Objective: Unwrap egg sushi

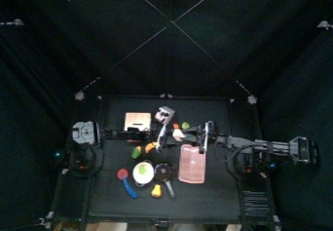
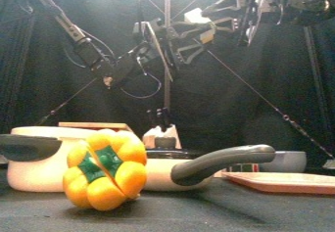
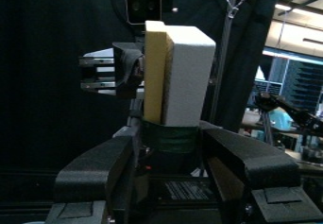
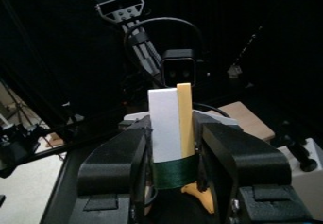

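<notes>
One egg sushi (image 3: 177, 72), one yellow pepper (image 2: 105, 169), one pan (image 2: 197, 163), one pink tray (image 2: 285, 182).

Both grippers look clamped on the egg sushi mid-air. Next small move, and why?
Probably ease the two grippers apart so the dark band slides off. The left gripper and right gripper both close on the egg sushi, raised above the table, and the dark band is still round its white and yellow layers.
</notes>
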Motion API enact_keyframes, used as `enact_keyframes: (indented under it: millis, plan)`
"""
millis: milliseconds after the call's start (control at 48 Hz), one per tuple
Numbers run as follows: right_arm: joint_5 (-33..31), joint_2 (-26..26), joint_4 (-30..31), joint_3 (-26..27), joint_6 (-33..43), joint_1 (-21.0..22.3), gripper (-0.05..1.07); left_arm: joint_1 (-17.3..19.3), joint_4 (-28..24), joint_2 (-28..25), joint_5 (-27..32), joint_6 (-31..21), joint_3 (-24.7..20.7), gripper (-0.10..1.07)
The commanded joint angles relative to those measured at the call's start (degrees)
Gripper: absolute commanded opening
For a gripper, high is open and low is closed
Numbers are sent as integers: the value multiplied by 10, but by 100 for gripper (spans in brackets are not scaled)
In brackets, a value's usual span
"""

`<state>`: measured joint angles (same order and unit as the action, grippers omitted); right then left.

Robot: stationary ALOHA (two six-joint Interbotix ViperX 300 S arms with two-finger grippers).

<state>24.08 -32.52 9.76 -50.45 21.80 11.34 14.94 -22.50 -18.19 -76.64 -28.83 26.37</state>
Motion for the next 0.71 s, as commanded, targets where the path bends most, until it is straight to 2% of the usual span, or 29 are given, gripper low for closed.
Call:
enact_keyframes:
  millis: [0, 688]
  plan:
    - [7, -6, -1, 14, 0, 0, 61, 1, 0, 2, -3, 0, -10, 83]
    - [8, -9, 14, 23, 2, 0, 61, 0, 0, -1, -3, 4, -1, 85]
